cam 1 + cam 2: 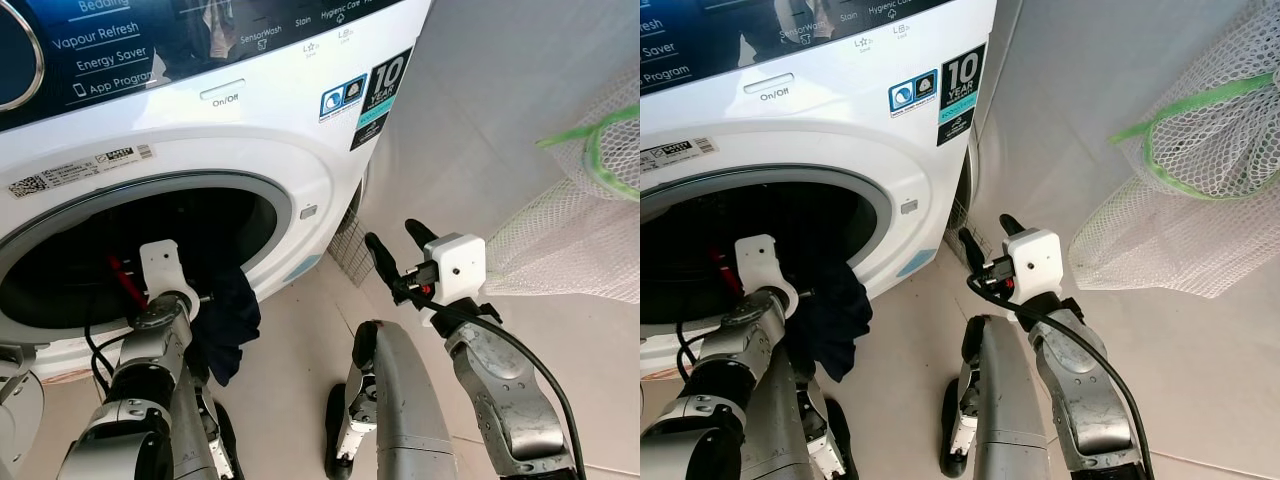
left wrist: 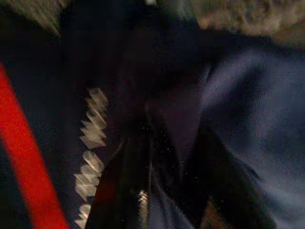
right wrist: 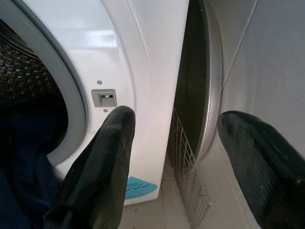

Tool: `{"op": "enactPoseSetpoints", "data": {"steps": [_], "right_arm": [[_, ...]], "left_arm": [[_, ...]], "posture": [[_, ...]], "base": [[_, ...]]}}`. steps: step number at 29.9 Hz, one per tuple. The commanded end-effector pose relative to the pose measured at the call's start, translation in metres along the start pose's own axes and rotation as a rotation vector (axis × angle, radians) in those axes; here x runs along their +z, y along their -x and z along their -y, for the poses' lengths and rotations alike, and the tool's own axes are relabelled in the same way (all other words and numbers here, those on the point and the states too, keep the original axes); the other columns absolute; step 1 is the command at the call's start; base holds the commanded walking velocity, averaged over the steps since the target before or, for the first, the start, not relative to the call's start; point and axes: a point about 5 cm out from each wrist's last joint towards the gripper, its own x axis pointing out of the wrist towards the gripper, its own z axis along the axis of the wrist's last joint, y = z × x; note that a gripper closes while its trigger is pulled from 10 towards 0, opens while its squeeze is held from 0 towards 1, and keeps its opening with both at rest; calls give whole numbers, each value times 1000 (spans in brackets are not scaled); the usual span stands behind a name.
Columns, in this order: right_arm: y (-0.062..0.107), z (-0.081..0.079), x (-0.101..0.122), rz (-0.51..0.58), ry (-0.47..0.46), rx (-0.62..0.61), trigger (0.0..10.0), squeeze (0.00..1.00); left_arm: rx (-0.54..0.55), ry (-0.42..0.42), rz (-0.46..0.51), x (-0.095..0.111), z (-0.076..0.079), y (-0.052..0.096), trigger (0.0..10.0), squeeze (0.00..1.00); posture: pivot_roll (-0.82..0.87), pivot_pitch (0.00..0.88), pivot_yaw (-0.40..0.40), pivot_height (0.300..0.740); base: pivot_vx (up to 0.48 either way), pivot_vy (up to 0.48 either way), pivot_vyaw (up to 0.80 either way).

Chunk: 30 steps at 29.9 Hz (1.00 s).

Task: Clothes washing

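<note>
The dark navy garment [image 1: 232,318] hangs half out of the washing machine [image 1: 250,150], draped over the lower lip of the drum opening [image 1: 120,250] and sagging toward the floor [image 1: 290,380]. It looks soft, limp and light, likely to slide back out unless bundled; the best hold is probably the bunched fold at the lip, pushed deep inside. The left gripper [image 1: 150,290] is at that lip against the cloth; its wrist view is dark and blurred, showing navy fabric with a red stripe [image 2: 24,157], so I cannot tell how its fingers stand. The right gripper [image 3: 176,157] hovers beside the machine's front corner, fingers [image 3: 102,162] wide apart and empty. A white mesh laundry bag [image 1: 1180,190] leans on the wall [image 1: 480,90], and the smooth pale floor offers little room.
</note>
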Motion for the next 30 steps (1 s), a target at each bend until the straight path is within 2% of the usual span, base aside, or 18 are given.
{"op": "enactPoseSetpoints", "data": {"steps": [1, 2, 4, 7, 11, 12, 14, 20, 22, 23, 24, 25, 27, 28, 30], "right_arm": [[4, 2, -6, -20, -3, -13, 10000, 0], [4, 2, -6, -20, -3, -13, 10000, 0], [4, 4, -5, -19, -2, -17, 10000, 0], [4, 4, -5, -19, 0, -20, 10000, 0], [4, 5, -5, -19, 1, -25, 10000, 0], [4, 5, -5, -19, 1, -25, 10000, 0], [4, 5, -5, -19, 0, -26, 10000, 0], [4, 5, -5, -18, 0, -29, 10000, 0], [4, 5, -5, -17, -1, -30, 10000, 0], [4, 5, -5, -17, -1, -30, 10000, 0], [4, 5, -5, -18, -1, -31, 10000, 0], [5, 5, -5, -18, -2, -33, 10000, 0], [5, 5, -6, -20, -3, -33, 10000, 0], [5, 5, -6, -21, -3, -32, 10000, 0], [5, 5, -6, -21, -3, -33, 10000, 0]], "left_arm": [[47, -75, 19, 3, -8, -3, 0, 0], [47, -75, 19, 3, -8, -3, 0, 0], [82, -180, 66, 21, -17, -8, 0, 0], [103, -245, 95, 31, -21, -11, 0, 0], [155, -418, 181, 60, -30, -15, 0, 0], [155, -418, 181, 60, -30, -15, 0, 0], [203, -502, 206, 73, -36, -17, 0, 0], [355, -543, 244, 92, -56, -16, 0, 0], [412, -584, 243, 95, -61, -15, 0, 0], [415, -597, 245, 96, -61, -15, 745, 0], [414, -617, 242, 95, -60, -15, 3294, 0], [414, -637, 241, 93, -59, -16, 10000, 0], [381, -664, 229, 88, -54, -17, 10000, 0], [280, -703, 171, 73, -43, -19, 10000, 0], [256, -716, 153, 68, -41, -19, 10000, 0]], "posture": [[-11, 334, -173, 511], [-11, 334, -173, 511], [-11, 334, -173, 511], [-13, 337, -171, 511], [-14, 346, -174, 511], [-14, 346, -174, 511], [-14, 351, -174, 511], [-14, 359, -171, 511], [-15, 360, -170, 511], [-15, 360, -170, 511], [-15, 360, -170, 511], [-15, 360, -170, 511], [-13, 365, -171, 511], [-13, 365, -171, 511], [-13, 365, -171, 511]], "base": [[0, 0, 0], [0, 0, 0], [0, 0, 0], [0, 0, 0], [0, 0, 0], [0, 0, 0], [0, 0, 0], [0, 0, 0], [0, 0, 0], [0, 0, 0], [0, 0, 0], [0, 0, 0], [0, 0, 0], [0, 0, 0], [0, 0, 0]]}}
